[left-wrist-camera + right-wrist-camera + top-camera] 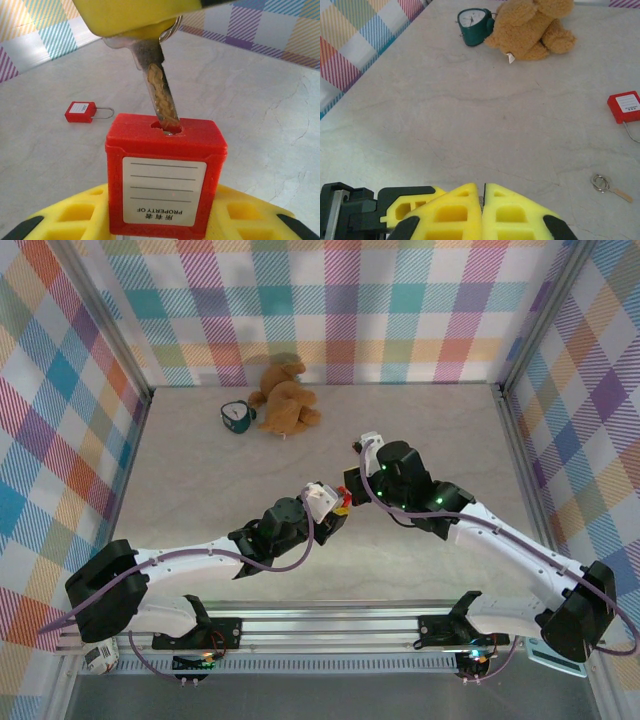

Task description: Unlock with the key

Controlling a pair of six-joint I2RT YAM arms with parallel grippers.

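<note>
A red padlock (165,175) with a white label stands keyhole up between my left gripper's (165,210) yellow fingers (65,217), which are shut on its body. The key (161,92), pale metal with a tan streak, leans into the keyhole with its tip inside. Its head is pinched by my right gripper (483,187), whose yellow fingers (130,15) show above the lock and are shut. In the top view the two grippers (335,512) (350,490) meet near the middle of the table.
A second red padlock (624,106) with a wire shackle lies on the marble table (200,470), also seen at left (80,111). Near it lies a metal ring with a tan piece (607,186). A teddy bear (285,395) and a green alarm clock (237,416) sit at the back.
</note>
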